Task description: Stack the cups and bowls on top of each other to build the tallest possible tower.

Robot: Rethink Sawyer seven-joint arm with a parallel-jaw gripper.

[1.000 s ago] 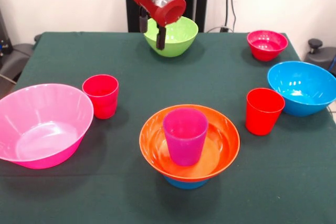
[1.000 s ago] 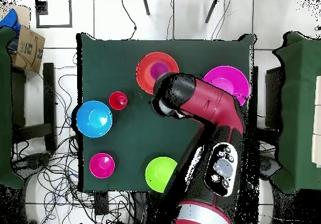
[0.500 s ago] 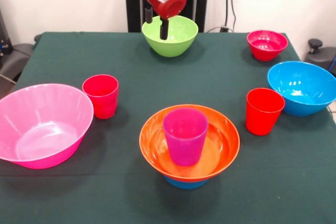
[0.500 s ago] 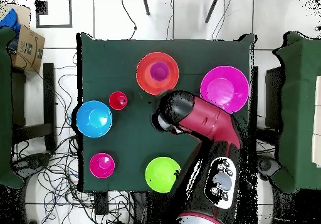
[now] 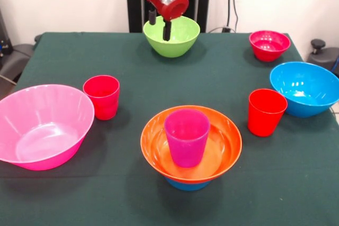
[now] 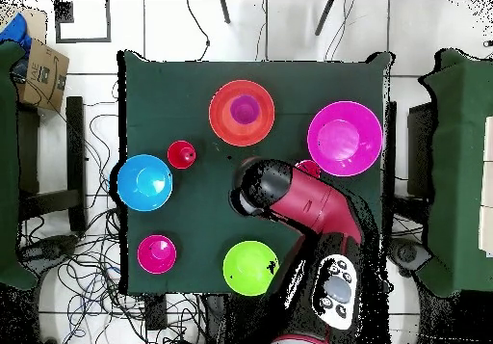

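The tower stands at the table's near middle: an orange bowl (image 5: 223,147) (image 6: 220,115) rests on a small blue bowl (image 5: 185,184), and the purple cup (image 5: 186,137) (image 6: 245,110) stands upright inside it. Two red cups (image 5: 101,97) (image 5: 266,111) stand apart on the cloth, one to each side of it. My gripper (image 5: 159,25) hangs open and empty at the far side, in front of the lime green bowl (image 5: 177,46) (image 6: 249,267). In the overhead view the arm (image 6: 289,198) hides the gripper and most of one red cup (image 6: 308,167).
The large pink bowl (image 5: 37,130) (image 6: 345,137) sits at the front view's left. At its right are the large blue bowl (image 5: 304,91) (image 6: 144,182) and the small red-magenta bowl (image 5: 269,45) (image 6: 156,253). The overhead view shows cables on the floor around the table.
The arm has drawn back from beside the tower toward the base, uncovering the orange bowl from above. The gripper has sunk slightly over the lime green bowl. No object moved.
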